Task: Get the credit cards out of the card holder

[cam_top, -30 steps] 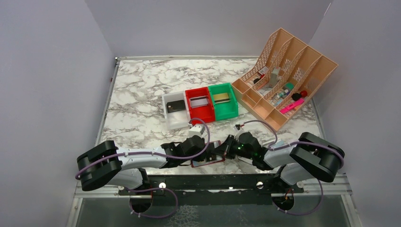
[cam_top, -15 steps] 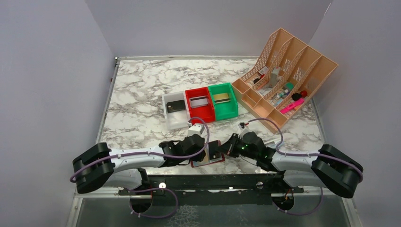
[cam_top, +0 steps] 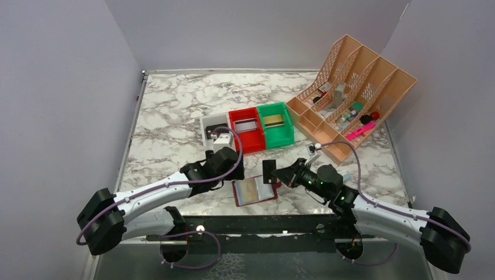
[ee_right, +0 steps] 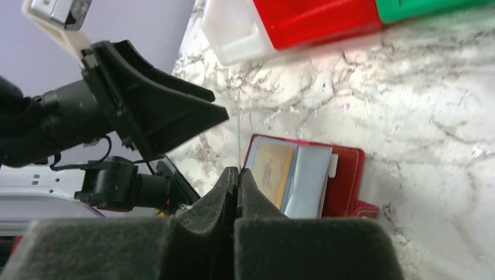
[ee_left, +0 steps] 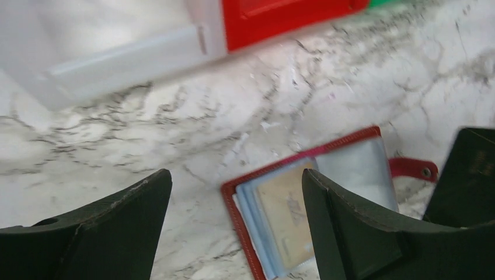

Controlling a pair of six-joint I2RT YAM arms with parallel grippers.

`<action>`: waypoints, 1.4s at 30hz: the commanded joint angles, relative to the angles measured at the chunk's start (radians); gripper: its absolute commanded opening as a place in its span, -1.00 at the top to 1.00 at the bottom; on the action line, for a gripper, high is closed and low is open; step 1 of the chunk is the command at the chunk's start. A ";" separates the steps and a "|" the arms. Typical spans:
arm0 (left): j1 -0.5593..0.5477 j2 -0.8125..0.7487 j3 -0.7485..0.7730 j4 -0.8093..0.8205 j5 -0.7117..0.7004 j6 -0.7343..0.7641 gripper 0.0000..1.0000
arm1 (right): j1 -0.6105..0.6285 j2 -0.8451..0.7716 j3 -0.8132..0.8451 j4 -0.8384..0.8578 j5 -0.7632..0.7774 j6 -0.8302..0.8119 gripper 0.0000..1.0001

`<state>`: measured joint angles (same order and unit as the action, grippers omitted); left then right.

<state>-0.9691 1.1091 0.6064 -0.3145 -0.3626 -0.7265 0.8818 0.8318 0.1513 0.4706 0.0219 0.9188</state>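
Observation:
The card holder (cam_top: 255,191) lies open on the marble near the front edge, dark red with light-blue pockets; a gold card (ee_right: 269,166) shows in its left pocket. My right gripper (cam_top: 278,177) is shut on a black credit card (cam_top: 268,171), held upright just above the holder's right side. In the right wrist view the gripper (ee_right: 238,170) pinches that card (ee_right: 238,128), seen edge-on as a thin line. My left gripper (cam_top: 232,165) hangs open to the left of the holder. In its own view the left gripper (ee_left: 234,175) has nothing between its fingers, above the card holder (ee_left: 356,169).
Three small bins stand in a row behind the holder: white (cam_top: 211,146), red (cam_top: 251,140) with a grey card (cam_top: 246,125), green (cam_top: 279,135) with a gold card (cam_top: 274,120). A peach desk organizer (cam_top: 350,93) with small items fills the back right.
The left gripper opened and drew back to the left, off the holder. The right gripper pulled the black card out of the holder and lifted it, and the right gripper rose.

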 commanded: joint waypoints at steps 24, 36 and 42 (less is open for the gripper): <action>0.386 -0.087 0.247 -0.283 -0.169 0.113 -0.98 | -0.004 0.541 0.510 0.274 -0.005 -0.941 0.98; 0.830 -0.103 0.204 -0.252 0.064 0.257 -0.98 | -0.003 0.873 0.809 0.266 -0.167 -1.087 0.98; 0.846 -0.175 0.190 -0.252 -0.018 0.241 -0.98 | 0.004 0.993 0.939 0.187 -0.198 -1.188 0.96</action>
<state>-0.1318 1.0000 0.8062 -0.5785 -0.3767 -0.4950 0.8818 1.7561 1.0031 0.6998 -0.1242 -0.1680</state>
